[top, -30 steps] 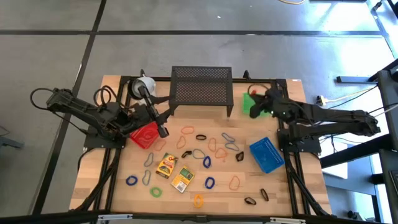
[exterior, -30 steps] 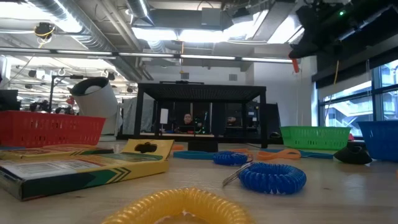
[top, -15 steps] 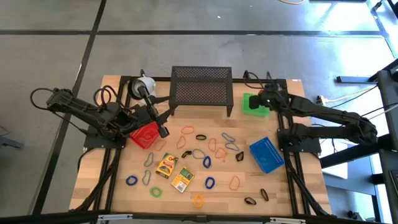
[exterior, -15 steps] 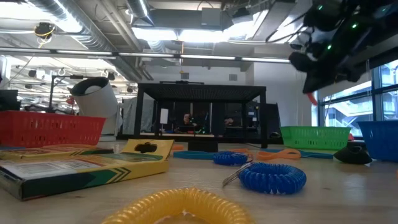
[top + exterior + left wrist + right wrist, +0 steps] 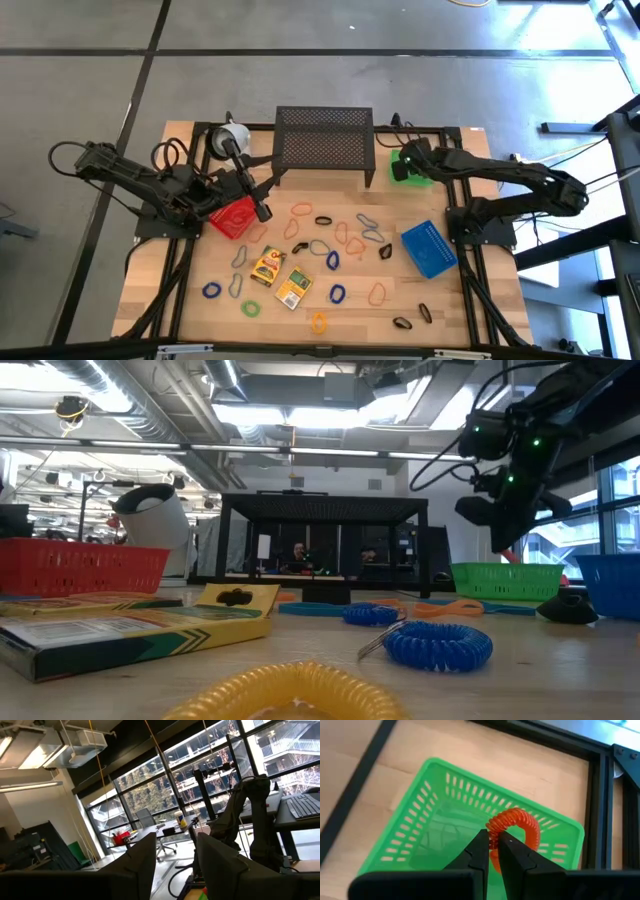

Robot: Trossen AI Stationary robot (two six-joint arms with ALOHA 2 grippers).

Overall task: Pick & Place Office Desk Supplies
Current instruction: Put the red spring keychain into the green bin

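Observation:
My right gripper [image 5: 492, 840] hangs over the green bin [image 5: 420, 830] at the table's far right and is shut on an orange coil loop [image 5: 520, 820]. The low view shows it [image 5: 500, 520] above the bin's rim [image 5: 505, 572]. My left gripper [image 5: 262, 212] waits open above the red bin [image 5: 232, 216], its fingers [image 5: 145, 857] pointing out into the room. Several coloured loops [image 5: 345, 235], dark clips [image 5: 424, 312] and two yellow packets [image 5: 267, 266] [image 5: 294, 287] lie flat on the table. My right gripper pinches the orange coil loop by the near side of its ring [image 5: 495, 827] between its two fingers, coming from above and pointing down. The loop is lifted clear and stands out past the fingertips over the green bin's inside.
A black mesh stand [image 5: 323, 140] sits at the far middle, with a white mug [image 5: 232, 137] to its left. A blue bin [image 5: 428, 248] lies at the right. Loose supplies are scattered between the bins as far as the near edge.
My right gripper has moved a little and come down, from high above to just over the green bin, carrying the orange loop with it.

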